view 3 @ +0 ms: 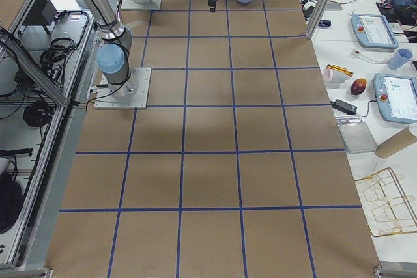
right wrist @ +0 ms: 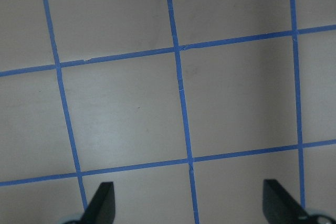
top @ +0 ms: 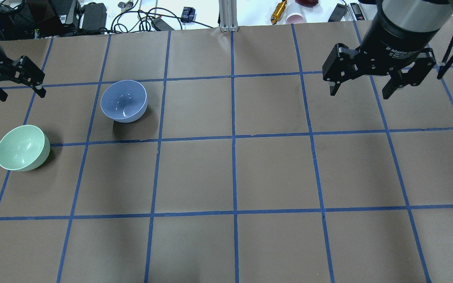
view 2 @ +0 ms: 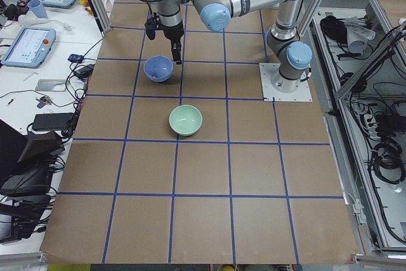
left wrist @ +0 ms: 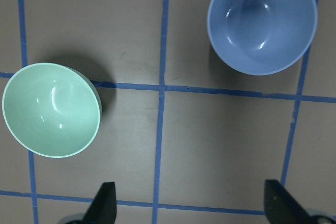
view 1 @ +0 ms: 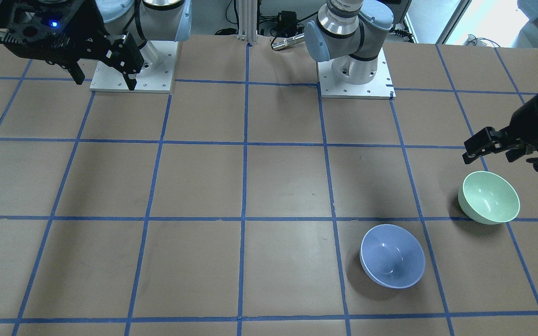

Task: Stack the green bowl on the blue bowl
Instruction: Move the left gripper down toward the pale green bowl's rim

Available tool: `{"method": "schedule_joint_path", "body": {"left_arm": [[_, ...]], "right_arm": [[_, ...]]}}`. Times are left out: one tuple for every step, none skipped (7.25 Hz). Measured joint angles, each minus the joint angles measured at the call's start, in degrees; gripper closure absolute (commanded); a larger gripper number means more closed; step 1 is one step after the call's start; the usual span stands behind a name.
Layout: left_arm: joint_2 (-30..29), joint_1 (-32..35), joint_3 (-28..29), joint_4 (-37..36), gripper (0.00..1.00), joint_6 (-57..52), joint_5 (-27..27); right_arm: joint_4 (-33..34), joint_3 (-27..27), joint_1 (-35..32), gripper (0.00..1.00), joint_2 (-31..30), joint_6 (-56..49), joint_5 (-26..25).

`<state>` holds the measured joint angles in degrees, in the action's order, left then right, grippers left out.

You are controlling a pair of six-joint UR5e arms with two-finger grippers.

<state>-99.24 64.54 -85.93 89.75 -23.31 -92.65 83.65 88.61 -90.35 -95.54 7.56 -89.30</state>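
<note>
right jaws wide, "Adaptive" label (top: pixel 401 50) | left jaws wide | green bowl (top: pixel 23 147), blue bowl (top: pixel 124 100) apart

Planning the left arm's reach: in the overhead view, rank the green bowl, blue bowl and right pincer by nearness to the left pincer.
1. green bowl, just below the left pincer in the view, by the left edge.
2. blue bowl, off to its right.
3. right pincer, far over on the view's right side.

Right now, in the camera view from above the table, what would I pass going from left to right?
green bowl → blue bowl → right claw
</note>
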Motion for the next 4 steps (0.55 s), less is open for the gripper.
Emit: {"method": "schedule_joint_path", "body": {"left_arm": [[-0.73, -3.46, -1.33, -1.84, 0.00, -5.33, -0.03], [-1.62, -7.15, -2.90, -4.87, 0.00, -11.11, 0.01], [-2.71, -10.22, -4.45, -8.71, 0.00, -16.68, 0.12], [-4.14, -12.88, -5.80, -12.94, 0.00, -21.10, 0.37]], "right_arm": [[-0.02, 0.01, 0.00, 0.00, 0.00, 0.00, 0.00], [-0.01, 0.04, 0.00, 0.00, 0.00, 0.00, 0.00], [0.01, 0.04, 0.00, 0.00, 0.00, 0.00, 0.00], [0.02, 0.04, 0.00, 0.00, 0.00, 0.00, 0.00]]}}
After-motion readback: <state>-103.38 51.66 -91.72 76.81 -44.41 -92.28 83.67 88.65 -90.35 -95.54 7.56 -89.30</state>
